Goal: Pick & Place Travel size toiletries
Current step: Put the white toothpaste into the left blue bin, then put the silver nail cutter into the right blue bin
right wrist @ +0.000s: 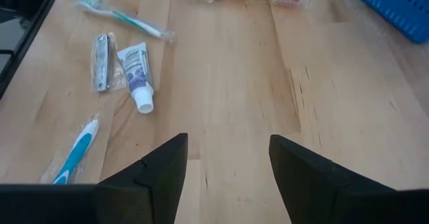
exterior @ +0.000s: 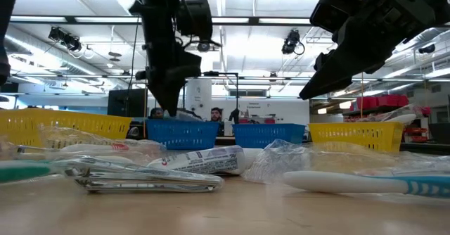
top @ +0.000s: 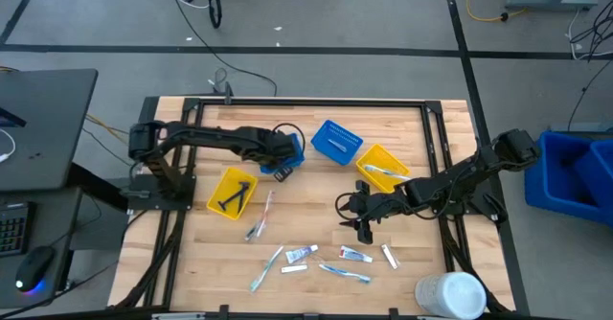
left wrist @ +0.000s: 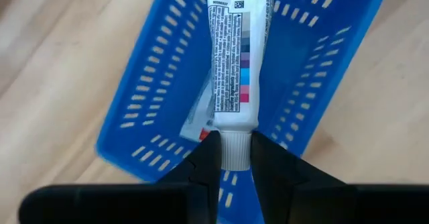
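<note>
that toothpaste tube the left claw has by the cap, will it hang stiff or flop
The toothpaste tube hangs straight from the left claw over the blue basket, so probably fairly stiff and light. The round cap could twist or slip.

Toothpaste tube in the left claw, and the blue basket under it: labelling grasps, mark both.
toothpaste tube [left wrist: 231, 63], left wrist view, on its printed body.
blue basket [left wrist: 144, 83], left wrist view, on its slotted side wall.
</note>
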`<state>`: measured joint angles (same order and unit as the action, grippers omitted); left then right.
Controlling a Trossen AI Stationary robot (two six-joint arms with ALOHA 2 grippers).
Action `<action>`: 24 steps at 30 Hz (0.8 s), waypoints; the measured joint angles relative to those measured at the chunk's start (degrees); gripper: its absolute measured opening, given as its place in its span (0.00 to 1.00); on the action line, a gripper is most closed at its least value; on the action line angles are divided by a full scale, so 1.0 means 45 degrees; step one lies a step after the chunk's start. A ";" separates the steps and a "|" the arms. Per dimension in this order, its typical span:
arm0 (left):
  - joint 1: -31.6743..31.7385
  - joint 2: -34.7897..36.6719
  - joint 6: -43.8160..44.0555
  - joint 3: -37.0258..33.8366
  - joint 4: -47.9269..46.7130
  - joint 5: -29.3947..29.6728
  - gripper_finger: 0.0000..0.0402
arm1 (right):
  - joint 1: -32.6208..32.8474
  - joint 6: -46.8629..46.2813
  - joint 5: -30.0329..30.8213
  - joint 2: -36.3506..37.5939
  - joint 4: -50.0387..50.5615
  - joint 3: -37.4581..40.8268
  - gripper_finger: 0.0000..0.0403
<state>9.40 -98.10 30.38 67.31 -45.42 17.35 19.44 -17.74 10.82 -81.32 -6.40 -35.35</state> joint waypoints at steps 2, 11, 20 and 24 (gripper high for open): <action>0.0031 -0.0356 -0.0236 -0.0001 -0.0092 -0.0143 0.19 | 0.0000 0.0000 -0.0002 0.0000 0.0015 0.0000 0.56; 0.0017 -0.0694 -0.0235 -0.0001 -0.0063 0.0212 0.25 | -0.0003 0.0065 -0.0003 0.0000 0.0093 0.0000 0.62; -0.0093 -0.0505 -0.0590 -0.0001 -0.0466 0.0153 0.36 | -0.0003 0.0097 -0.0003 0.0000 0.0136 0.0000 0.62; -0.0439 0.0110 0.0434 0.0168 -0.1024 0.0303 0.37 | 0.0000 0.0097 -0.0096 0.0000 0.0138 0.0000 0.60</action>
<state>7.43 -97.60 32.33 68.07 -50.03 18.72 19.44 -17.30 10.39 -81.32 -5.78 -35.35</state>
